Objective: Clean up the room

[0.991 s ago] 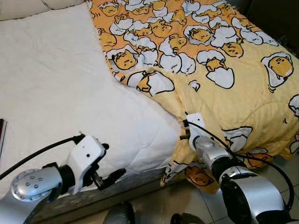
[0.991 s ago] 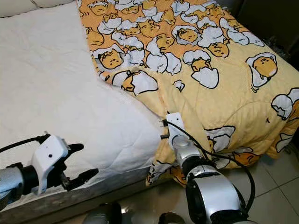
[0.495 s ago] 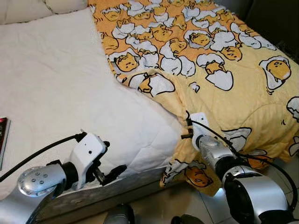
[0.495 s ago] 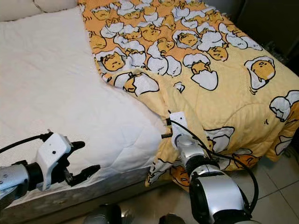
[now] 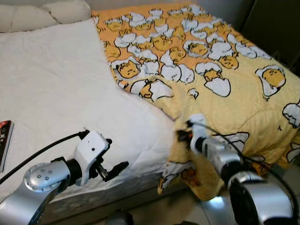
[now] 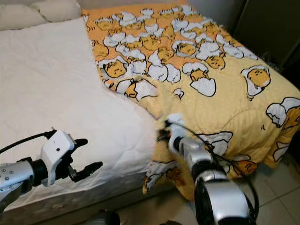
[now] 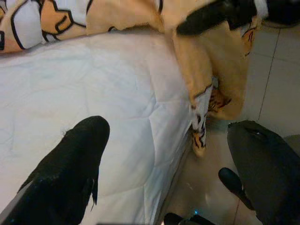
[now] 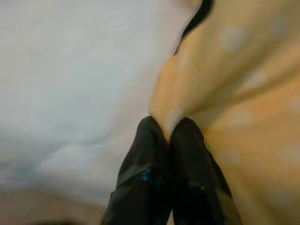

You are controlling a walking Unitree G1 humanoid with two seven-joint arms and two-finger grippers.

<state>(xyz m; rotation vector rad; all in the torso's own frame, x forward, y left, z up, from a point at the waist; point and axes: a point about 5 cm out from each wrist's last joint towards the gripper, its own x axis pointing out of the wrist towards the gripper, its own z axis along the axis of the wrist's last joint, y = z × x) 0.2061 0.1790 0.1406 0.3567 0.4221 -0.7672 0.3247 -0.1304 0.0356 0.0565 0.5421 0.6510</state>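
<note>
A yellow blanket [image 5: 220, 70] printed with cartoon eggs covers the right half of the bed and hangs over its front corner. My right gripper [image 5: 182, 136] is at the bed's front edge, shut on a fold of the blanket's edge [image 8: 187, 93]; its two fingertips [image 8: 152, 136] are pressed together on the cloth. The right arm is blurred. My left gripper [image 5: 112, 157] hovers open over the front edge of the white mattress [image 5: 56, 93], to the left of the blanket, with nothing between its fingers [image 7: 79, 159].
White pillows [image 5: 42, 11] lie at the head of the bed. A book [image 5: 3, 140] rests on the mattress at the far left. Tiled floor [image 7: 276, 65] runs along the bed's front. A dark cabinet [image 5: 276, 28] stands at the back right.
The view has tilted up, bringing the pillows and more of the book into sight. The right arm is now blurred, moving with the blanket edge in its grip. The left gripper has hardly moved.
</note>
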